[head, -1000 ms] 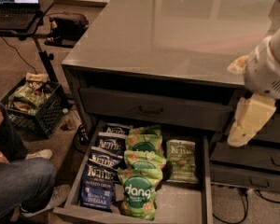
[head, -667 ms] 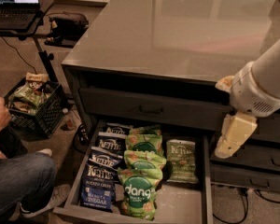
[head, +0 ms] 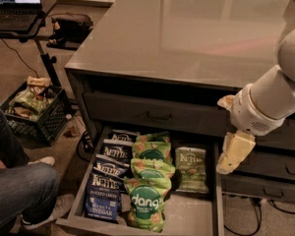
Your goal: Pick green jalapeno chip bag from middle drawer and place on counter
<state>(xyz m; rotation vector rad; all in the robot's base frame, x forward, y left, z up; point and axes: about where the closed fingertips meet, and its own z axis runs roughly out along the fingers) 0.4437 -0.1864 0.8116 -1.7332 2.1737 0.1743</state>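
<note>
Lying flat on the pale floor of the open middle drawer (head: 189,216), the green jalapeno chip bag (head: 191,169) is in the right part, just beside a column of brighter green dang bags (head: 148,181). Further left is a column of dark blue Kettle bags (head: 107,178). The gripper (head: 227,162) hangs to the right of the bag and higher, over the right wall of the drawer, pointing down and a little to the left. It is apart from the bag and carries nothing; it is open. The bag's long axis runs from the drawer's front to its back, with the white Kettle lettering at the far end, toward the cabinet. The counter (head: 187,33) above is glossy grey.
</note>
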